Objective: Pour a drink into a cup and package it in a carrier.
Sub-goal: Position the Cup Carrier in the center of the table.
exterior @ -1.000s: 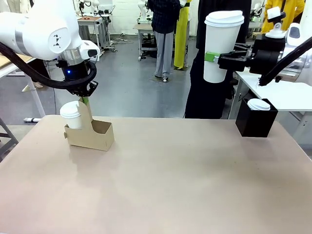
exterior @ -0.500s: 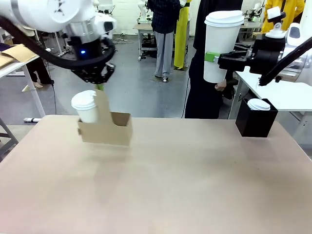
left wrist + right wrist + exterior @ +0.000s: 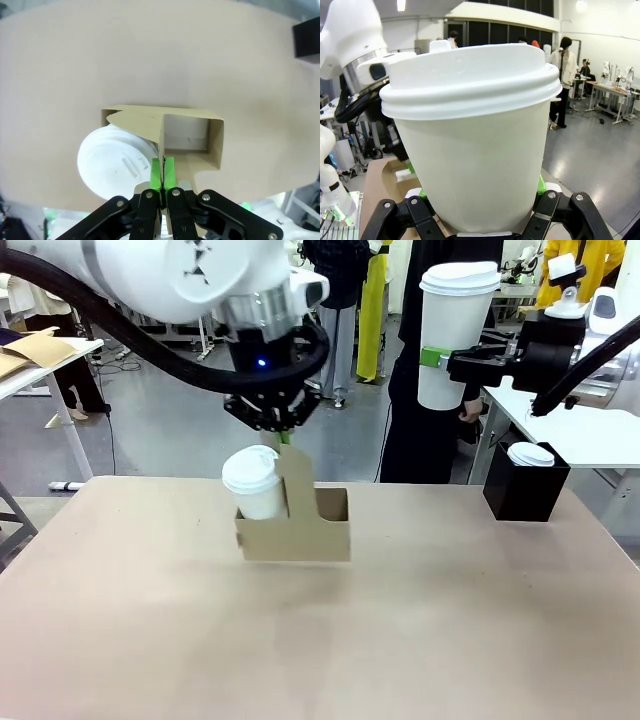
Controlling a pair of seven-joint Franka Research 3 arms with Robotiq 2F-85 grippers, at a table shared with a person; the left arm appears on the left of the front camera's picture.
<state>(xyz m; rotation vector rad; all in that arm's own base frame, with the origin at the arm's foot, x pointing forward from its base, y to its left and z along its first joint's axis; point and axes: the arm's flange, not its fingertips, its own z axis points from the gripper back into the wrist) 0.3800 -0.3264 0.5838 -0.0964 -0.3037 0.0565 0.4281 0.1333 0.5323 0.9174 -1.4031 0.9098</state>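
Left of centre in the front view you see the carrier [image 3: 293,530] over the tan table [image 3: 320,650]. Its long axis runs across the frame and its tall handle stands upright, pointing straight up. Its base hangs clear of the tabletop. A small white lidded cup [image 3: 252,480] sits in its left pocket, while the right pocket is empty. The left gripper [image 3: 284,438] reaches down from above, jaws closed tight on the top of that handle. In the left wrist view you find its green pads [image 3: 156,172] pinching the cardboard edge between them, with the small cup's lid at lower left. Look to the upper right of the front view and the right gripper [image 3: 440,358] is clamped around a tall white lidded cup [image 3: 455,315], held upright high above the table's far edge, in front of a person [image 3: 410,430] in dark clothes. Below it, at the far right, a black box [image 3: 525,495] with a white lid stands on the table, well apart from the carrier
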